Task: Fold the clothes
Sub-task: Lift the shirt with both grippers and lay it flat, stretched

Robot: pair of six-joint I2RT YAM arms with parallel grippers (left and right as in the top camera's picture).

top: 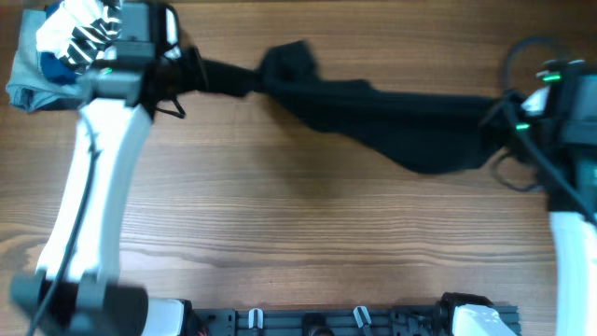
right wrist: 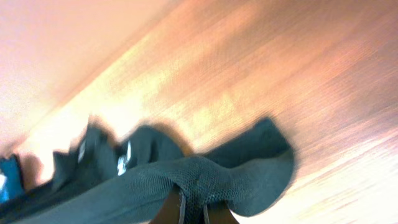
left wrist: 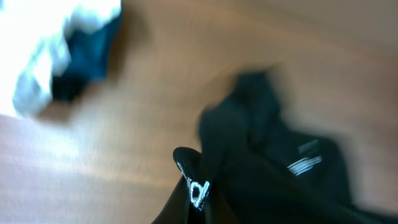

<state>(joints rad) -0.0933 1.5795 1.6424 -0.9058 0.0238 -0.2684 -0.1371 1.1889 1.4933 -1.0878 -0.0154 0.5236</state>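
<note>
The clothes, a black T-shirt (top: pixel 392 121), hang stretched in a long band across the far half of the table, held at both ends. My left gripper (top: pixel 193 73) is shut on the shirt's left end. In the left wrist view its jaws are buried under black fabric (left wrist: pixel 261 143) showing white lettering (left wrist: pixel 199 190) and a small white logo (left wrist: pixel 305 165). My right gripper (top: pixel 501 117) is shut on the right end. Seen from the right wrist, a ridge of the cloth (right wrist: pixel 249 180) is pinched in the right gripper (right wrist: pixel 191 213), one of whose fingers (right wrist: pixel 165 214) shows beside it.
A pile of other garments (top: pixel 56 47), white, navy and light blue, lies at the far left corner, partly under the left arm; the pile (left wrist: pixel 62 56) also shows blurred in the left wrist view. Bare wooden tabletop (top: pixel 308 224) lies in front of the shirt.
</note>
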